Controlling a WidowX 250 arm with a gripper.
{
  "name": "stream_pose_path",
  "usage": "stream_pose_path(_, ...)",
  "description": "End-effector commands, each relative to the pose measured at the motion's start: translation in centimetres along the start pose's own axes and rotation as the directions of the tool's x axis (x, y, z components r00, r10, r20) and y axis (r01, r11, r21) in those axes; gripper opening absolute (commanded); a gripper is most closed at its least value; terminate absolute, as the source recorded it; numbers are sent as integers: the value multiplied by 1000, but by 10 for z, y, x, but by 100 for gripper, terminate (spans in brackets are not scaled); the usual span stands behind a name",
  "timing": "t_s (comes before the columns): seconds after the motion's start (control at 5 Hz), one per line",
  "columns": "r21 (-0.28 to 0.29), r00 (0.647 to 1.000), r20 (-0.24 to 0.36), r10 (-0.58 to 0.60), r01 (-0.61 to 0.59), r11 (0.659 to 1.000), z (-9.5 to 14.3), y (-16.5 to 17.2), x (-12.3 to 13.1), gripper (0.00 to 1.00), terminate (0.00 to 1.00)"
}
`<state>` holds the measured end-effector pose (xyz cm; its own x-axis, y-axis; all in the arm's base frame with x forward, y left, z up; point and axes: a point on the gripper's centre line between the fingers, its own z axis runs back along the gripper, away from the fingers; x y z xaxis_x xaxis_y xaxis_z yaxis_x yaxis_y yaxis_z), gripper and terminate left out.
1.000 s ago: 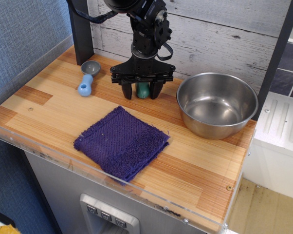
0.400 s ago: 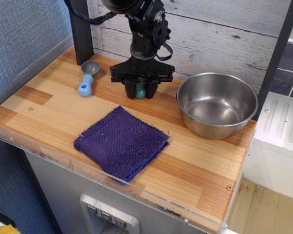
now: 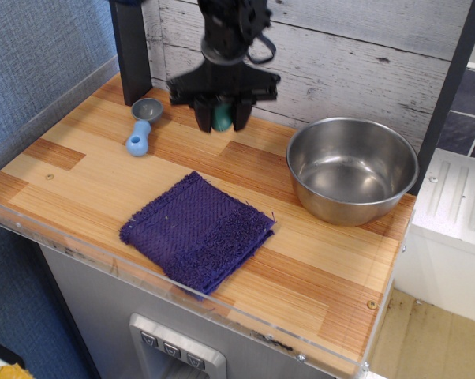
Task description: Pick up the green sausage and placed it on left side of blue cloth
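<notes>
Above the back of the wooden counter (image 3: 80, 170), gripper (image 3: 222, 117) clamped on the green sausage (image 3: 222, 118), which hangs clear of the surface: pick-up looks done, carry and set-down left of the blue cloth (image 3: 196, 230) remain. Sausage smooth, teal, rounded; cloth fuzzy folded terry; steel bowl (image 3: 353, 168) shiny at right, blue-handled scoop (image 3: 141, 125) at left.
</notes>
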<state>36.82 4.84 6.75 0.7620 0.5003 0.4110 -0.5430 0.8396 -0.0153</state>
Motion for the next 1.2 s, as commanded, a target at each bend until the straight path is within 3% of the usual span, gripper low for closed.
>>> stream_pose_path(0.0,-29,992,84,88,-86,996,58,37,-3,0,0)
stream_pose_path(0.4,23,975,84,206,-209,978,70,93,-26,0,0)
stream_pose_path(1.0,134,910,61,409,-414,900,52,154,-54,0,0)
